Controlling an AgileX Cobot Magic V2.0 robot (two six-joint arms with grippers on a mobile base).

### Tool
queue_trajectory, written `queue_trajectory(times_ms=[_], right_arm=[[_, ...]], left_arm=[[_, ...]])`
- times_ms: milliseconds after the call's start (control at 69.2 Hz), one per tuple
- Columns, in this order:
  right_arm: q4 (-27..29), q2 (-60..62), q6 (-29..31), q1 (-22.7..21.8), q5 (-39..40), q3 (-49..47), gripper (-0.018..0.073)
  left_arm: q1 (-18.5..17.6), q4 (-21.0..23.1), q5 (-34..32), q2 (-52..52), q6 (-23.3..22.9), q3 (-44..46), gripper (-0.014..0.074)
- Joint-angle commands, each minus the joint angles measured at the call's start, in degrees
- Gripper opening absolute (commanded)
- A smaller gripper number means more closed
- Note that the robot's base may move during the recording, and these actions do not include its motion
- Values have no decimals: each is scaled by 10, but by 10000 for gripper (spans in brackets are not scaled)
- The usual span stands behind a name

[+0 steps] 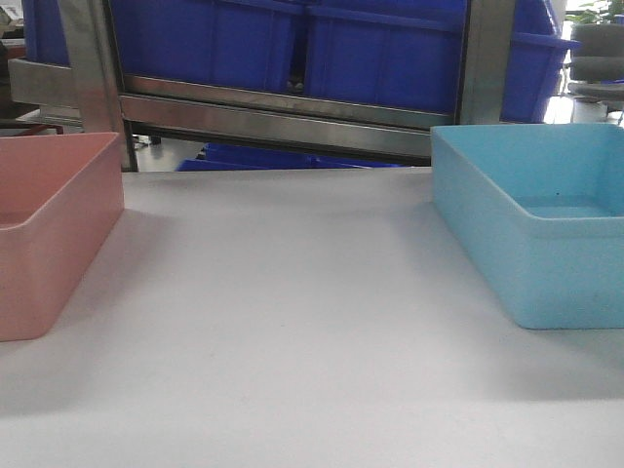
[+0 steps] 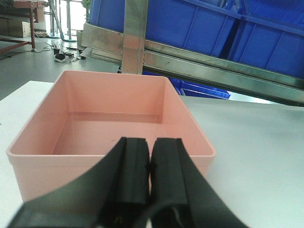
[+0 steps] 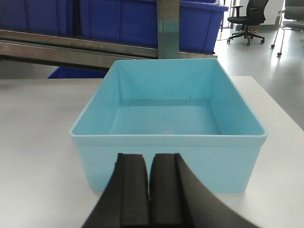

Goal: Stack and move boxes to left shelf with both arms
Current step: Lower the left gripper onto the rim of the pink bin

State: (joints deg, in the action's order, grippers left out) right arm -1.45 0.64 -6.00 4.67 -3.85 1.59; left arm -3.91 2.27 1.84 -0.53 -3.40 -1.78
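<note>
Rack (image 1: pixel 283 122) of steel bars and uprights runs across the back, just behind the surface. Which level is the goal, cannot tell; no rollers show.

Surface (image 1: pixel 292 322): pale grey, flat, bare between the two bins.

Dark blue crates (image 1: pixel 205 39) sit in the rack above the bar, another lower down. Not ours.

Pink bin (image 1: pixel 49 234): far left of the surface, upright, empty, back corner near a rack upright. Blue bin (image 1: pixel 526 224): far right, upright, empty, well apart from the pink one. Not yet stacked.

Handling, by judgement: thin moulded plastic, light, stiff enough at the rounded rim, walls likely to flex a little if squeezed mid-span. Smooth finish, so probably slippery under a loose pinch. Walls taper slightly, so one should nest in the other. Best hold looks like the near wall just under the rim, one pad inside and one outside, close to a corner where it is stiffest. Once stacked, a grip on each short end would keep the pair level.

Left gripper (image 2: pixel 149 171): low, just short of the pink bin's near wall, centred on it. Jaws together, nothing between them.

Right gripper (image 3: pixel 149 185): same stance at the blue bin's near wall. Jaws together, empty. Both must part before any hold.
</note>
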Motion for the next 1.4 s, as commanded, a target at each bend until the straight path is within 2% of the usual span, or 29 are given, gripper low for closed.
queue_trajectory(times_ms=[0,405,549,593,679,781,954,1171,1272,1388], right_arm=[[-5,11,4,-3,50,-10,55],[-5,11,4,-3,50,-10,55],[-5,11,4,-3,50,-10,55],[-5,11,4,-3,50,-10,55],[-5,11,4,-3,50,-10,55],[-5,11,4,-3,50,-10,55],[-5,11,4,-3,50,-10,55],[-5,11,4,-3,50,-10,55],[-5,11,4,-3,50,-10,55],[-5,11,4,-3,50,-10,55]], left_arm=[[-3,4,-53,-10,-1,-16,-3],[-3,4,-56,-10,-1,-16,-3],[-3,4,-124,-10,-1,-8,-3],[-3,4,-125,-7,-1,10,-3],[-3,0,-84,19,0,77,-3],[-3,-35,-5,82,0,178,-2],[-3,-36,116,248,0,364,0],[-3,-48,244,443,0,546,9],[-3,-51,288,522,0,612,128],[-2,-84,314,595,0,664,341]])
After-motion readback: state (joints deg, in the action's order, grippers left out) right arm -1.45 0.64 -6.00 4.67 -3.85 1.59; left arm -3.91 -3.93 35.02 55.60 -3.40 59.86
